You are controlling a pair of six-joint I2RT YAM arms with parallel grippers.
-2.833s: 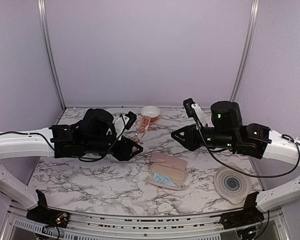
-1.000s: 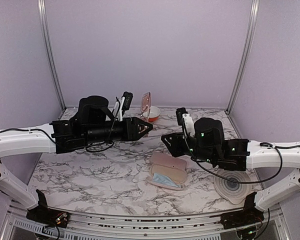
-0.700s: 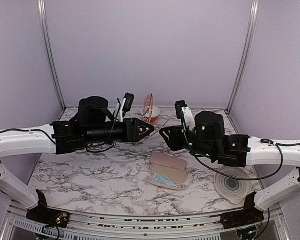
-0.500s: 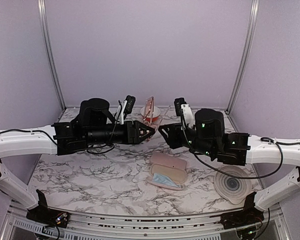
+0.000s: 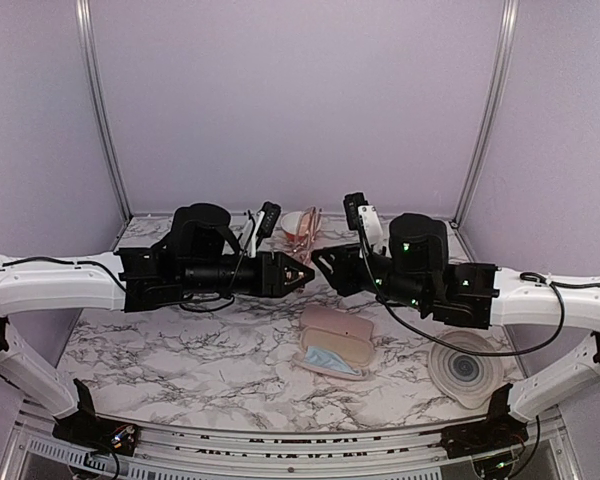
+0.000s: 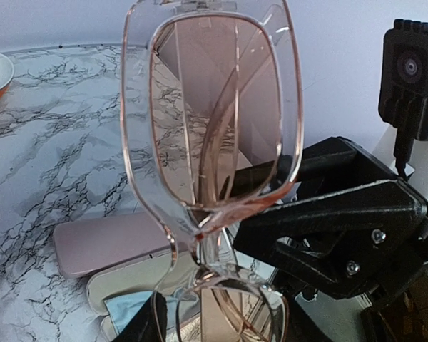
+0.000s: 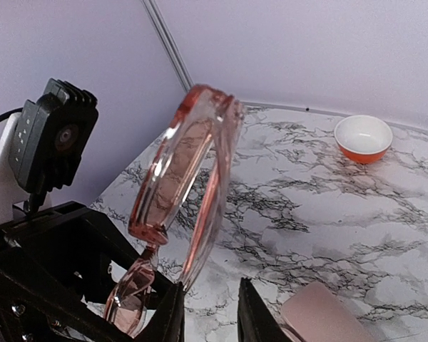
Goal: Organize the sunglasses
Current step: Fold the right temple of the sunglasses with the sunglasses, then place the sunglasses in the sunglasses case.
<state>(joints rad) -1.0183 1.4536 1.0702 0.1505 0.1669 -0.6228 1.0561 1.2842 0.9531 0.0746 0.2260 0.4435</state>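
Observation:
One pair of sunglasses [image 5: 303,228] with orange-brown tinted lenses and a thin pink frame is held upright in the air above the middle of the table. My left gripper [image 5: 302,272] is shut on its lower lens, which fills the space between the fingers in the left wrist view [image 6: 214,320]; the upper lens [image 6: 214,121] stands above. My right gripper [image 5: 321,262] faces it from the right, almost touching. Seen from the right wrist, the sunglasses [image 7: 178,171] hang just ahead and one folded temple ends beside the left finger of the open right gripper [image 7: 208,313].
An open pink case [image 5: 335,340] with a light blue cloth [image 5: 330,361] in it lies below the grippers. An orange bowl [image 7: 363,137] sits at the back of the table. A pale round ribbed dish [image 5: 463,368] lies near the right arm.
The left arm has carried the sunglasses a little right and up. The right gripper has moved left until its tips meet the sunglasses, its jaws parting slightly.

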